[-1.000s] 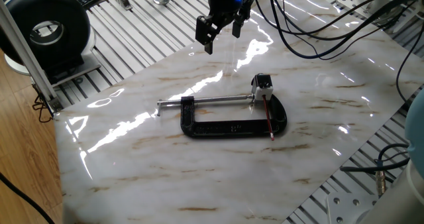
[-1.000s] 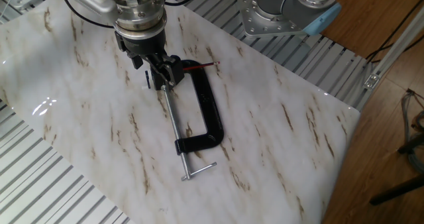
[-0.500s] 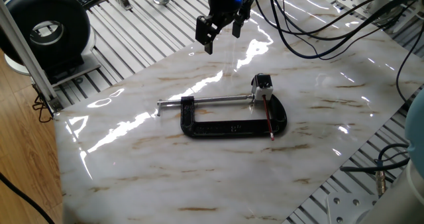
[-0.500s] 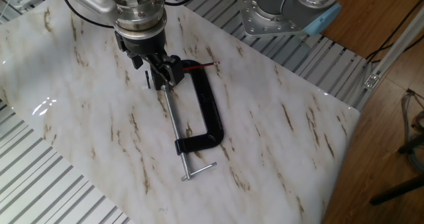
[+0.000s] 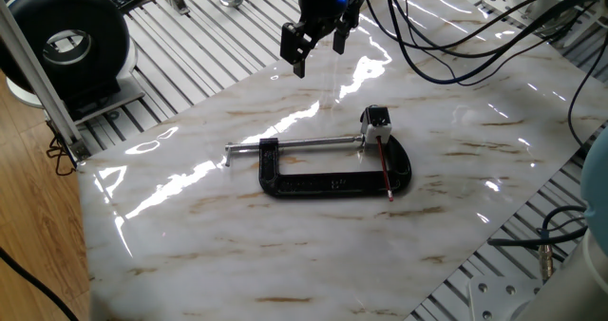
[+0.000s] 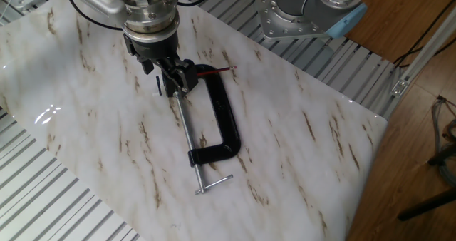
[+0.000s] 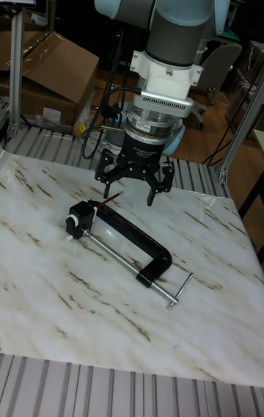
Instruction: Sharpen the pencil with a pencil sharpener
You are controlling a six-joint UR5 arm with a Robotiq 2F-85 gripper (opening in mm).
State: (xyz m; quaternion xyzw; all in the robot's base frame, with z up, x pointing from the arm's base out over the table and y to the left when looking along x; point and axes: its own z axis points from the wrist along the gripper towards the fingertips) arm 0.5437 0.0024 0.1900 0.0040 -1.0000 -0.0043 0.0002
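The gripper (image 5: 318, 44) was held open and empty, raised clear of the pencil (image 5: 384, 169), which was laid lengthwise from the sharpener (image 5: 376, 122) across the clamp (image 5: 323, 184).

Glossy marbled tabletop (image 5: 285, 250), matt black clamp (image 5: 332, 184) with bright metal screw rod (image 5: 313, 144).

A black C-clamp (image 5: 328, 183) lies flat on the marbled tabletop (image 5: 218, 250); a cardboard box (image 7: 57, 70) sits behind.

Little lettering is readable anywhere; faint raised marks on the black clamp (image 5: 332, 183) are too blurred.
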